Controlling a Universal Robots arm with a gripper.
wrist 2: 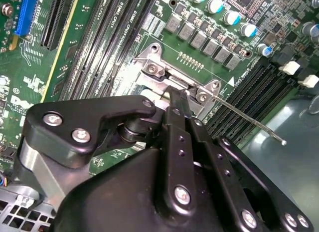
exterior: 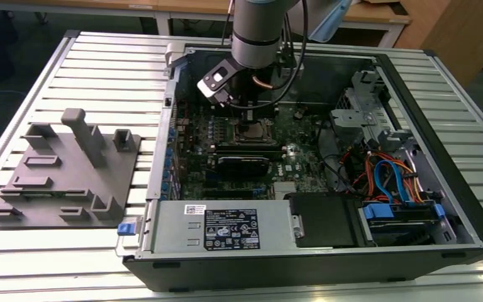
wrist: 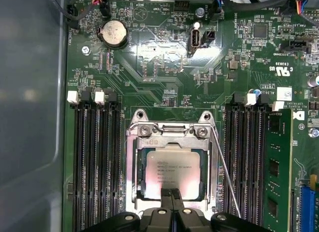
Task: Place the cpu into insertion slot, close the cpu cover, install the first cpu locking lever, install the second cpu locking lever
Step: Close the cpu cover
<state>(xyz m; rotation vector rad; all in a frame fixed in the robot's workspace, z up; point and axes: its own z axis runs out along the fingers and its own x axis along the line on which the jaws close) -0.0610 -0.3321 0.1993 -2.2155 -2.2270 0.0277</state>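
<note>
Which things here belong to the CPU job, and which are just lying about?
Job: silver-grey square cpu; silvery metal cpu cover frame; thin wire locking lever; black gripper.
Lying about: grey plastic fixture tray; round silver coin battery; blue cables.

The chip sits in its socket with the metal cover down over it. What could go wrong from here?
1. The gripper, fingers together, sits right at the edge of the chip and the metal cover. A slip could scrape the chip's top.
2. The lever beside the cover looks unlatched, so the cover may lift.
3. That lever runs close to the memory slots and might catch on them when swung.
</note>
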